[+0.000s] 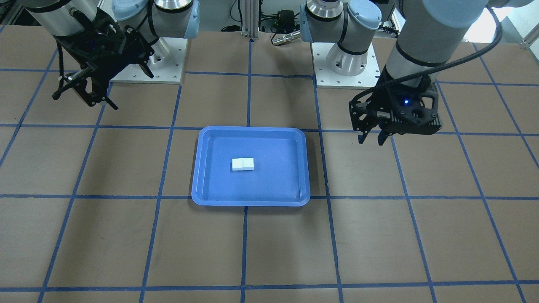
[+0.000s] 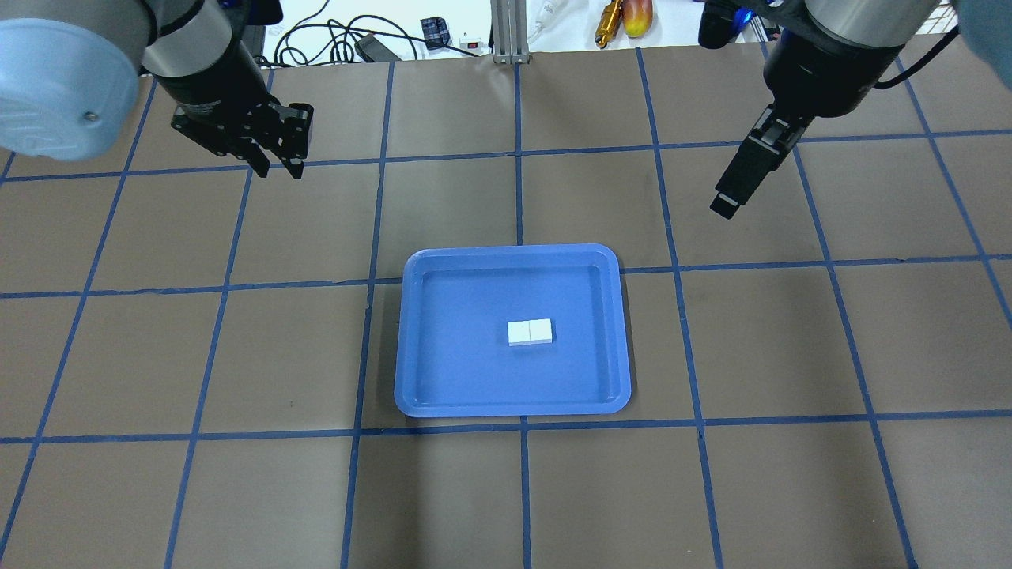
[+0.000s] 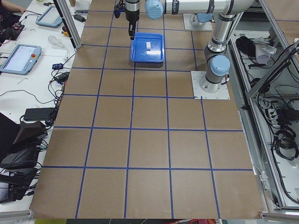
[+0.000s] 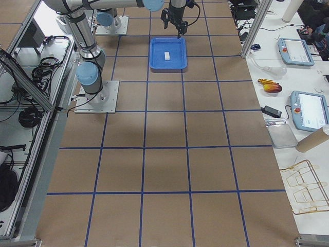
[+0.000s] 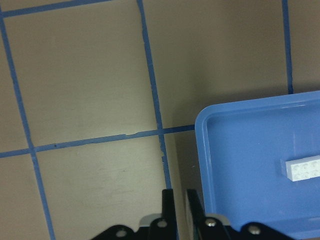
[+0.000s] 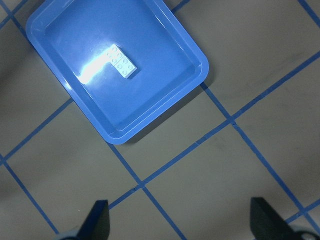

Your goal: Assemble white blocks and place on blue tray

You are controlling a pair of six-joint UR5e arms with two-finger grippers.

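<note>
The blue tray (image 2: 514, 254) lies in the middle of the table. Two white blocks (image 2: 530, 332), joined side by side, rest flat on its floor, a little right of centre. They also show in the front view (image 1: 243, 164), the left wrist view (image 5: 303, 169) and the right wrist view (image 6: 121, 61). My left gripper (image 2: 278, 162) hovers beyond the tray's far left corner, fingers close together and empty (image 5: 180, 200). My right gripper (image 2: 735, 190) hovers beyond the tray's far right corner, fingers (image 6: 100, 217) spread wide, empty.
The table is brown with a grid of blue tape. The two arm bases (image 1: 345, 63) stand on metal plates at the robot's side. Cables and small tools (image 2: 624, 20) lie beyond the far edge. An operator desk with tablets (image 4: 295, 51) stands along the far side of the table.
</note>
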